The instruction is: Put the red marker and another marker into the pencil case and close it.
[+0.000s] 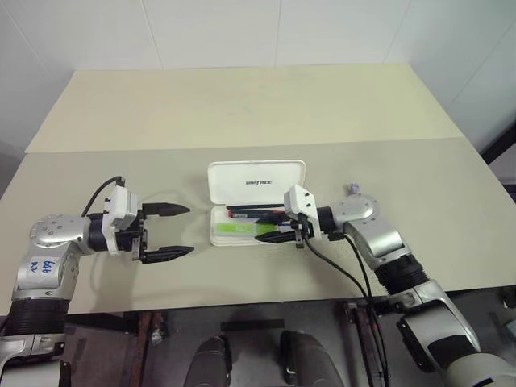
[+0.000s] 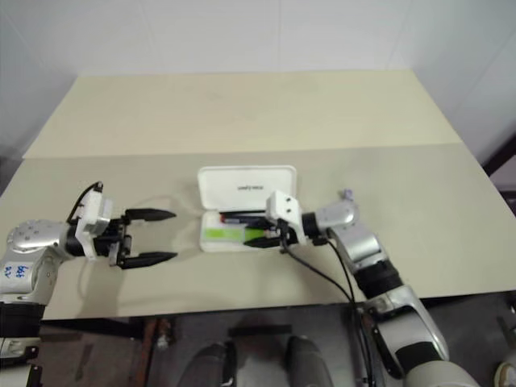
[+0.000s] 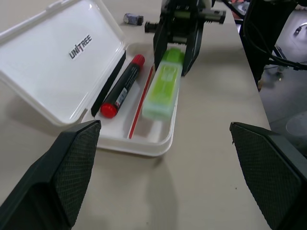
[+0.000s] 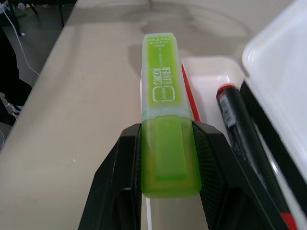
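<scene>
The left arm reaches in from the near left, its forearm lying roughly level and pointing right. The left end effector (image 1: 177,230) hangs with its two black fingers (image 1: 171,210) spread wide, one far and one near, with nothing between them. The right arm comes in from the near right, bent at the elbow, its wrist turned so the right end effector (image 1: 282,227) points left. Its fingers (image 4: 120,177) are clamped on the bright green end of the highlighter (image 4: 164,120).
</scene>
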`<action>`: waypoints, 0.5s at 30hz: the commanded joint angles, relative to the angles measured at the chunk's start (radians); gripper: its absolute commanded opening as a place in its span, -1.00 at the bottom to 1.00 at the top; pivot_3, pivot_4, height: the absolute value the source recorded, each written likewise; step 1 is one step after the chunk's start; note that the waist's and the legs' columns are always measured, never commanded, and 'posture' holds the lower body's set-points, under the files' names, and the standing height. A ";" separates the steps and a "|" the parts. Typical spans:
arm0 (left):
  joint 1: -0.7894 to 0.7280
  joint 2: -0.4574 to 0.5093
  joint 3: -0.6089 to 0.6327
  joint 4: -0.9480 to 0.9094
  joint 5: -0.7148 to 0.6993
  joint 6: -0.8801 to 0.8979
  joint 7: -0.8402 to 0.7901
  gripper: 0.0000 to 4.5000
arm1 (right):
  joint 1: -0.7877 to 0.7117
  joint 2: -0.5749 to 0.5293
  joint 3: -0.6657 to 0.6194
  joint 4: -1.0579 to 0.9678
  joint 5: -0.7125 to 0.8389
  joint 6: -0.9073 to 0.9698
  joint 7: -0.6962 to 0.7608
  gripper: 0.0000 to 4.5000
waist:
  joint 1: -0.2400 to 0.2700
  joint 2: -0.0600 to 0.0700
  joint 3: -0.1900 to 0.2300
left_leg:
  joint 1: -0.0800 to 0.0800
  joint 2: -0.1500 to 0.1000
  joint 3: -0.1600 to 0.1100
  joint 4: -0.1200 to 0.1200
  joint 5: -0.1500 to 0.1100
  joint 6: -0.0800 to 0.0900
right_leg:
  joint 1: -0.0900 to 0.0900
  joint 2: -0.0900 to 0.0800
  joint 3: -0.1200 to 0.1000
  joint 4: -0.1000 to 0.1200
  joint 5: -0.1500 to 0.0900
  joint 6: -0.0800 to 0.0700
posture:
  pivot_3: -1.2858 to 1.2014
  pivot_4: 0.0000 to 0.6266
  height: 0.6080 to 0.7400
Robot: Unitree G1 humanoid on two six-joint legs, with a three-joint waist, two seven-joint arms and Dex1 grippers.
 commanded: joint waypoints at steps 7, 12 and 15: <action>0.007 0.012 0.024 -0.037 -0.017 0.005 0.020 1.00 | -0.078 0.039 0.015 0.115 -0.060 -0.111 0.027 -0.51 | -0.002 0.000 0.000 | 0.000 0.000 0.001 0.000 0.000 0.000 | -0.001 0.000 0.001 0.002 0.000 0.000 | 0.03 -0.52 1.00; 0.010 0.012 0.026 -0.045 -0.019 0.007 0.027 1.00 | -0.091 0.047 0.014 0.142 -0.062 -0.123 0.044 -0.51 | -0.002 0.000 0.000 | 0.000 0.000 0.001 0.000 0.000 0.000 | -0.001 0.000 0.001 0.003 0.000 0.000 | 0.03 -0.52 1.00; 0.011 0.015 0.030 -0.045 -0.021 0.006 0.028 1.00 | -0.091 0.043 0.015 0.146 -0.066 -0.135 0.058 -0.18 | -0.002 0.000 0.000 | 0.001 0.000 0.001 0.000 0.000 -0.001 | -0.001 0.000 0.001 0.003 0.000 0.000 | 0.03 -0.52 1.00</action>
